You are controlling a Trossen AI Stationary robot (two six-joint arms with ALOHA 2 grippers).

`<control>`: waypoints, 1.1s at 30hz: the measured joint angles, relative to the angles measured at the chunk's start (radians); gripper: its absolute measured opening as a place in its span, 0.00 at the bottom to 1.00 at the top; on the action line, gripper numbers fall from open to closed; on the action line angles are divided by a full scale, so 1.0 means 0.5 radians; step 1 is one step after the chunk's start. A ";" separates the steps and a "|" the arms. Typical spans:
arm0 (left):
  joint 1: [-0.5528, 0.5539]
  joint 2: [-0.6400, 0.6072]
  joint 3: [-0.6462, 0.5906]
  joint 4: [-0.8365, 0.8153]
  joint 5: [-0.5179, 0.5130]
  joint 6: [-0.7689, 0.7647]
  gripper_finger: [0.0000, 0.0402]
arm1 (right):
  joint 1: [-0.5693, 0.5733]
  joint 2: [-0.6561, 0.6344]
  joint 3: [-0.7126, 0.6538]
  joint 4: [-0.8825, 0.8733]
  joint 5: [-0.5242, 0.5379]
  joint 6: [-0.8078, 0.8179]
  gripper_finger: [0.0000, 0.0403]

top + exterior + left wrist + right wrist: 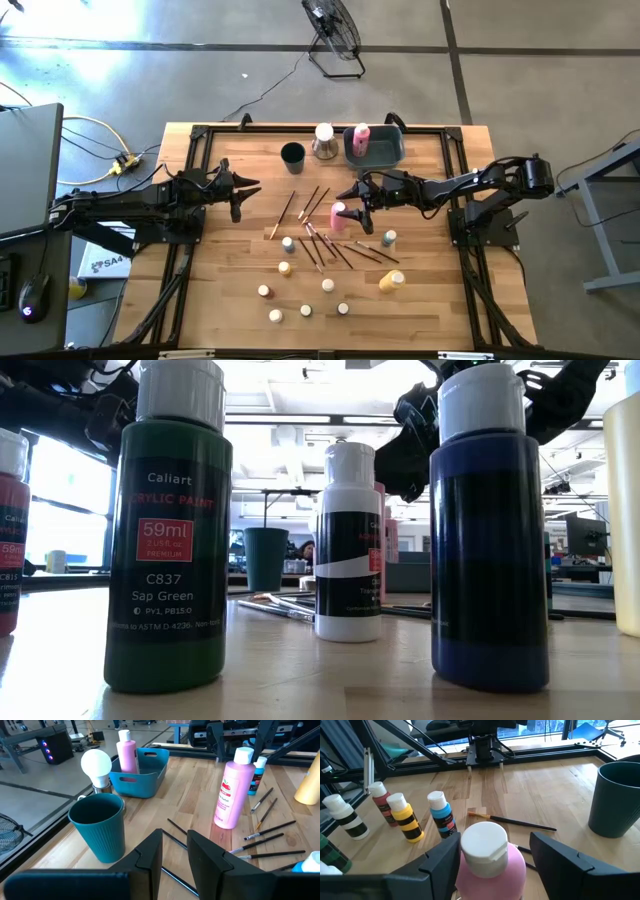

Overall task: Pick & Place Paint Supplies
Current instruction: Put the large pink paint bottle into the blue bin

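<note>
While my right end effector [352, 213] sits at frame centre in the high view, its fingers are spread either side of the pink bottle [339, 215] — white cap [484, 841] between them in the right wrist view, not pinched yet; I'd say lined up for a grab. Bottle stands upright on the surface [230, 290] among scattered brushes [330, 245], so a straight close should work. Blue bin [378, 150] at upper centre already holds another pink bottle [360, 136] — likely the drop spot. Small pots [303, 310] wait lower centre. My left end effector [240, 193], centre-left, hangs idle, fingers narrowly parted on nothing, near the teal cup [99, 826].
</note>
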 joint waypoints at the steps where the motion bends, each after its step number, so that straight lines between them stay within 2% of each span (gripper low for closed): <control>1: 0.000 0.000 0.000 0.000 0.000 0.000 0.21 | 0.000 0.000 0.000 0.000 -0.001 0.000 0.57; 15: 0.000 0.000 0.000 0.000 -0.006 0.000 0.21 | 0.002 0.000 0.000 0.000 -0.007 0.002 0.56; 29: 0.000 0.000 0.000 0.000 -0.008 0.000 0.21 | 0.002 0.000 0.000 -0.001 -0.002 0.001 0.34; 33: 0.000 0.000 0.000 0.000 -0.008 0.000 0.21 | 0.002 0.000 0.000 0.001 0.000 0.001 0.31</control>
